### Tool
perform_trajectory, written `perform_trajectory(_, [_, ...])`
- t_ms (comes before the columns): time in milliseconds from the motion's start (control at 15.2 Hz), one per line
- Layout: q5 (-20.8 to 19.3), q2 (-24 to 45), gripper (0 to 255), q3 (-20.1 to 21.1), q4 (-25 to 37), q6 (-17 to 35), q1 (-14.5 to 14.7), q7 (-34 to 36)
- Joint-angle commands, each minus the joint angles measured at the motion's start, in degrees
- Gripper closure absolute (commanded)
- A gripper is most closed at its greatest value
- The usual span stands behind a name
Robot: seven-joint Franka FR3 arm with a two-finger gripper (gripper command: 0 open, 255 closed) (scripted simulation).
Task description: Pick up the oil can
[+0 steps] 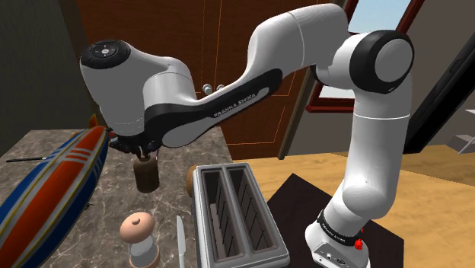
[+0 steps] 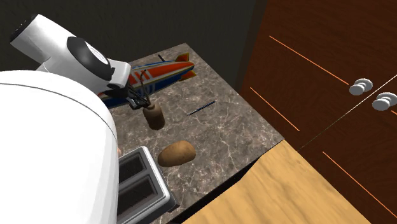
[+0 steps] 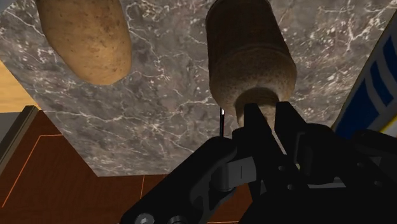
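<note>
Oil can stands upright (neck up), end effector clamped on its neck.

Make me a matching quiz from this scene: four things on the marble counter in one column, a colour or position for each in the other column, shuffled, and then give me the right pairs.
Things:
1. oil can
2. potato
3. toy plane
4. toaster

Descriptions:
A. grey, two slots facing up
B. striped red, blue and white
C. brown, upright, its neck in the gripper
D. brown, lying on its side beside the toaster

Pairs: 1-C, 2-D, 3-B, 4-A
</note>
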Motion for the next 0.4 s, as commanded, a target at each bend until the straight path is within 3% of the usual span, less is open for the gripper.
perform_trajectory(0, [0.75, -0.61, 255, 0.33, 0.78, -0.96, -0.17, -0.81])
perform_trajectory(330, [1.85, -1.43, 255, 0.79, 2.16, -2.56, -0.36, -2.08])
